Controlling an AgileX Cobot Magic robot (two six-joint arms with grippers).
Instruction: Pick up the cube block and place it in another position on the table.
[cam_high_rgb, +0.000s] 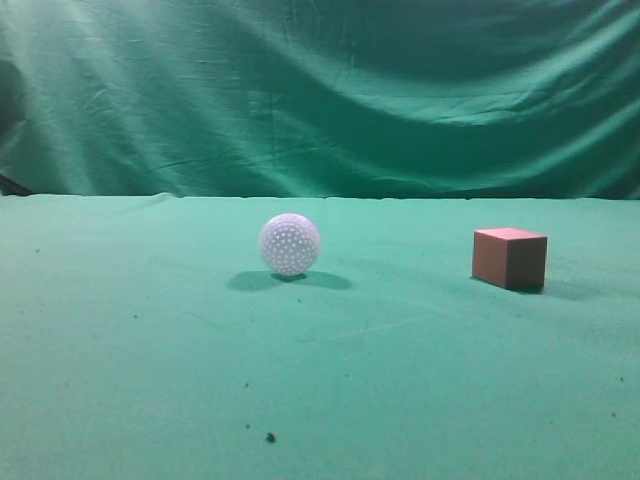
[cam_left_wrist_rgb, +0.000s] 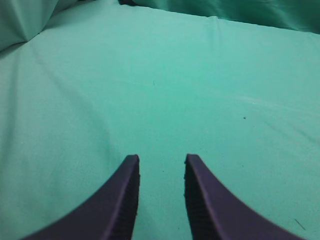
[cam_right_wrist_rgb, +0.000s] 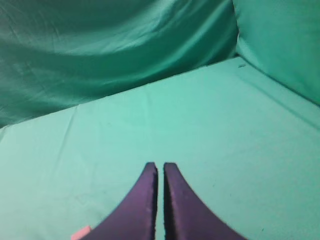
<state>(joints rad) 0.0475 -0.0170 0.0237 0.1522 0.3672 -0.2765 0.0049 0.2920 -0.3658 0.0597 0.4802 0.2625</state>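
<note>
A small reddish-brown matte cube block (cam_high_rgb: 510, 258) sits on the green cloth-covered counter (cam_high_rgb: 320, 380) at the right of the exterior view, well apart from a white dimpled ball (cam_high_rgb: 290, 244) resting near the middle. Neither arm shows in that view. The left tool (cam_left_wrist_rgb: 161, 162) hangs over bare cloth with its dark fingers spread and nothing between them. The right tool (cam_right_wrist_rgb: 160, 167) has its fingers nearly together, empty; a pinkish corner (cam_right_wrist_rgb: 80, 233) shows at that view's lower edge.
</note>
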